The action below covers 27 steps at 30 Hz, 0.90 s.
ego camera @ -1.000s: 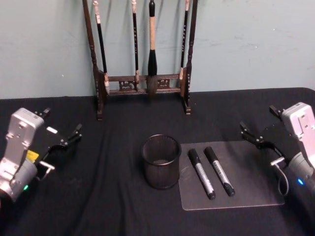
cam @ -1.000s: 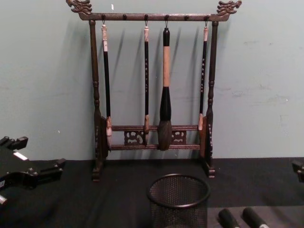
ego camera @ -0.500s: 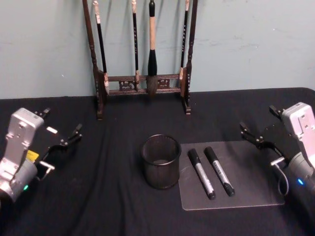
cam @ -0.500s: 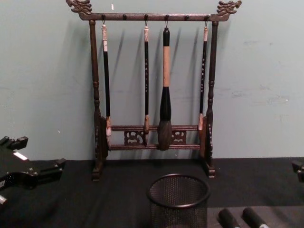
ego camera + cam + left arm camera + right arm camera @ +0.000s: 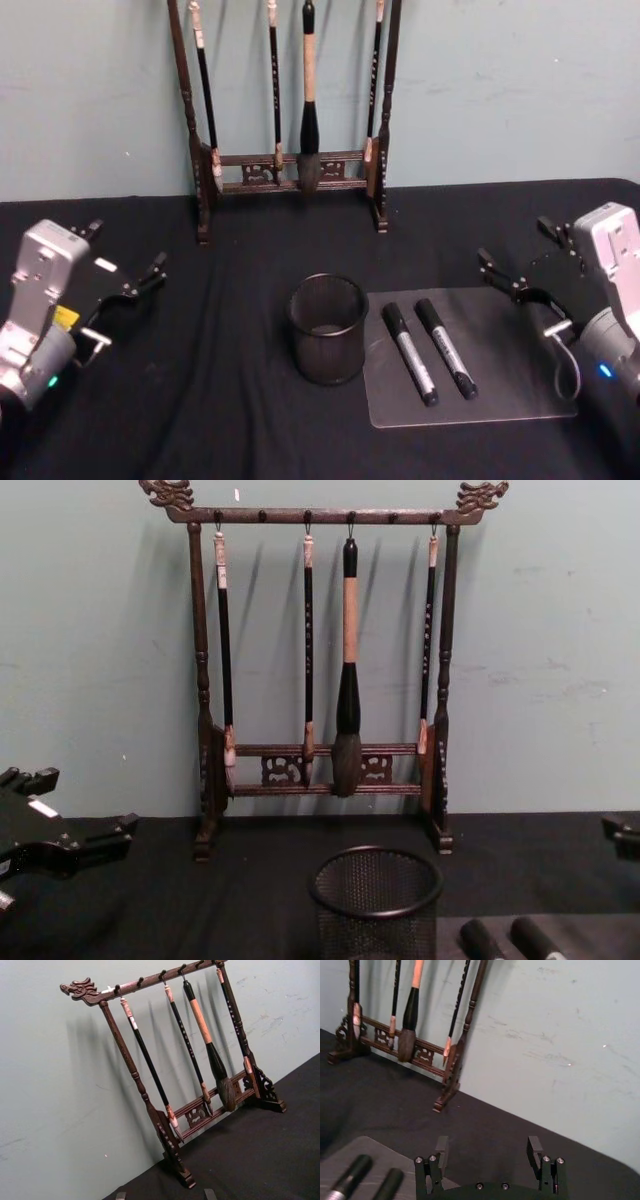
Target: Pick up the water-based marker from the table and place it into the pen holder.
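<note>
Nothing's been done yet, basically. Two black markers [image 5: 409,352] are seen lying side by side on a clear mat [image 5: 520,390], just beside the mesh pen holder [image 5: 328,328] at its 3 o'clock, and no marker is seen inside it. The right gripper [image 5: 512,240] is held wide open and empty at about 2 o'clock of the markers, apart from them. The left gripper [image 5: 128,244] is parked open at the holder's 9 o'clock. Reach, grasp, lift and drop-in all look left to do.

The chest view's lower edge cuts the pen holder [image 5: 376,895], the left marker [image 5: 481,941] and the right marker [image 5: 537,941]. The head view's upper edge cuts the brush rack [image 5: 290,158]. The print on both markers is too small to read.
</note>
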### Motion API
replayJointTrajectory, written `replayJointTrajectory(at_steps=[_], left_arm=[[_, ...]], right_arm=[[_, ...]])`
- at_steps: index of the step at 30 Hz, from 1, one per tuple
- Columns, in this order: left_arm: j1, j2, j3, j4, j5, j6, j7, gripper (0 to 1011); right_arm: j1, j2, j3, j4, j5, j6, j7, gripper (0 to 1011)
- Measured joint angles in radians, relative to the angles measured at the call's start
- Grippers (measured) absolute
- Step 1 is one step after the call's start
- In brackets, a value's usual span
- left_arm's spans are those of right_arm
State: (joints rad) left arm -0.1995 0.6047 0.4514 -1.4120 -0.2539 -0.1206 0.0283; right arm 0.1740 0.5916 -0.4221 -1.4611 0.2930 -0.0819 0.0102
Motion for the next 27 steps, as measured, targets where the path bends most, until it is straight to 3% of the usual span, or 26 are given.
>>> replayJointTrajectory(at_steps=[7, 11, 27], left_arm=[[0.0, 0.0, 0.0, 0.0, 0.0, 0.0, 0.0, 1009], [0.0, 0.0, 0.0, 0.0, 0.0, 0.0, 0.0, 1009], [0.0, 0.0, 0.0, 0.0, 0.0, 0.0, 0.0, 1009]], right_arm=[[-0.018, -0.022, 0.033, -0.041, 0.083, 0.081, 0.053, 1002], [-0.026, -0.032, 0.052, -0.065, 0.134, 0.156, 0.086, 1002], [-0.023, -0.046, 0.037, -0.071, 0.144, 0.306, 0.177, 1002]])
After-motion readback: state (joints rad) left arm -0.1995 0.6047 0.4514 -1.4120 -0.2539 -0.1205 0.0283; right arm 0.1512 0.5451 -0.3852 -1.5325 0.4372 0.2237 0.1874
